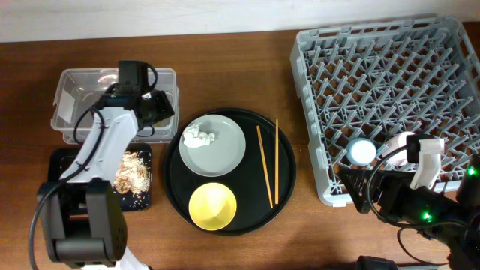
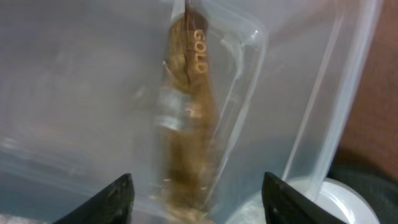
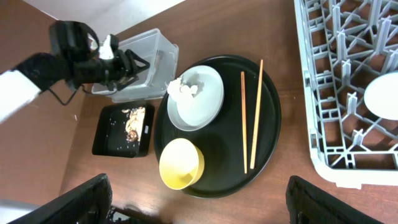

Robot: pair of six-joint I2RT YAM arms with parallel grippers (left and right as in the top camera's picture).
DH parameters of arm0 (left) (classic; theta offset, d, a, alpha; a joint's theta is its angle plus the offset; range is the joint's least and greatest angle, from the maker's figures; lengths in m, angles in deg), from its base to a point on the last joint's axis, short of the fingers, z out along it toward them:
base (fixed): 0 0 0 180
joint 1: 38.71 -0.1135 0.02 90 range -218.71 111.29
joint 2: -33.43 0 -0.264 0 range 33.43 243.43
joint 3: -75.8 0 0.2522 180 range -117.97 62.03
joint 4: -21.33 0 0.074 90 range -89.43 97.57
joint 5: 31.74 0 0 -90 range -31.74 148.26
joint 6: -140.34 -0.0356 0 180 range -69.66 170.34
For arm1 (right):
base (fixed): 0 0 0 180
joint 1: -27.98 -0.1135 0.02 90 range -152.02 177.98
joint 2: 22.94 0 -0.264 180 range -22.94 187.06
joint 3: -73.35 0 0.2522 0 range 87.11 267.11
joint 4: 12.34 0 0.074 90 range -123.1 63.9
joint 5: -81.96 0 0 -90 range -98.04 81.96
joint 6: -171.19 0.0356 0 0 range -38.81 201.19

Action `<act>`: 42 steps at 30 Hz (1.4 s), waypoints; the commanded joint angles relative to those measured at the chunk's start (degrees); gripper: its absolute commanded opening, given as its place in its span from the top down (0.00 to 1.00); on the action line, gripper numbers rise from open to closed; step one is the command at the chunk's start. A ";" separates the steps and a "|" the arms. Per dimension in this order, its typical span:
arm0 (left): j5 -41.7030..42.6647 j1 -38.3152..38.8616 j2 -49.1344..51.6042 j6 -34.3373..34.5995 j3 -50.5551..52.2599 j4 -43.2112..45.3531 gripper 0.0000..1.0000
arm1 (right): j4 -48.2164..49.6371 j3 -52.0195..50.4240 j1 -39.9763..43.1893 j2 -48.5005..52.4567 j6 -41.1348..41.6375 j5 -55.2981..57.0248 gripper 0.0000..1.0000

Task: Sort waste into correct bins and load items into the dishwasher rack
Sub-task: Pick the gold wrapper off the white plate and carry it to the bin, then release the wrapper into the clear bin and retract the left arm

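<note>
My left gripper (image 1: 154, 112) is open over the clear tub (image 1: 75, 82). In the left wrist view the brown-gold wrapper (image 2: 186, 112) shows blurred inside the tub, between the wide-apart fingers (image 2: 196, 199) and touching neither. Food scraps (image 1: 135, 171) lie in the shallow black tray (image 1: 60, 161). The grey-green plate (image 1: 225, 150) holds the white tissue (image 1: 199, 136). The yellow bowl (image 1: 212, 206) and two chopsticks (image 1: 266, 165) lie nearby. The blue cup (image 1: 361, 151) and pink cup (image 1: 403, 146) sit in the grey rack (image 1: 390, 75). My right gripper (image 3: 199, 199) is open and empty at the front right.
The plate, bowl and chopsticks rest on a large round black tray (image 1: 285, 191) at the table's middle. The rack fills the right side. The clear tub and shallow black tray stand at the left, one behind the other.
</note>
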 commanded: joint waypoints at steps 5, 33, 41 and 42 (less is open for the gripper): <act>-10.88 19.21 -1.25 -7.67 1.64 -8.11 0.34 | -0.02 0.09 -0.39 -0.22 -0.46 0.09 0.10; -2.10 22.56 -36.85 -14.97 -25.94 -45.05 0.01 | -0.04 0.09 -0.39 -0.22 -4.31 11.78 0.01; -5.60 13.81 -54.47 -16.94 -13.90 -32.87 0.01 | -0.04 0.09 -0.39 -0.22 -4.31 11.78 0.01; -0.20 10.49 -60.92 -19.69 -4.96 -25.22 0.01 | -0.04 0.09 -0.39 -0.22 -4.31 11.78 0.01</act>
